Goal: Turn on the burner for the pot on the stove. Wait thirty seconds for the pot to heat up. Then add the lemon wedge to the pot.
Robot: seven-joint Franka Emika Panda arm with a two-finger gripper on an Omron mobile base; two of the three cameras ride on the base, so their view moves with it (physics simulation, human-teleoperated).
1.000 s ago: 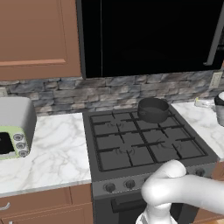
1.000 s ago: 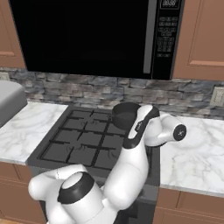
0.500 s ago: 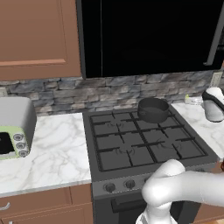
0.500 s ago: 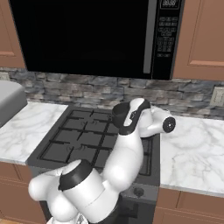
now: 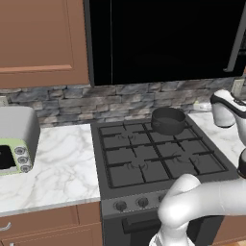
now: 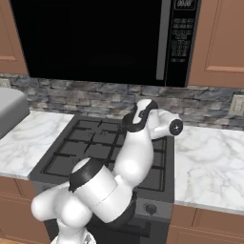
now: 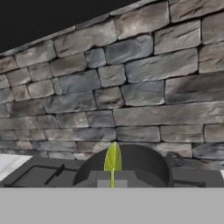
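The jaws are closed almost fully, and between them stands the lemon wedge (image 7: 113, 159), a thin yellow-green sliver that they pinch at its lower end. The gripper (image 7: 112, 183) looks toward the stone back wall (image 7: 144, 83), with the pot (image 7: 124, 164) right behind the wedge in the hand view. I cannot tell if the wedge is already over the pot's opening or a little before its near rim.

The pot (image 5: 168, 120) sits on the far right burner of the stove (image 5: 149, 158), close to the wall.

The risks, in my judgement:
- If the jaws open too early, the wedge can fall on the grate, in front of the pot.
- The wedge is very thin, so it may slip or stick to one finger.
- The hand is low and close, so it may push the pot.
- No flame is visible, so I cannot confirm the burner is on.
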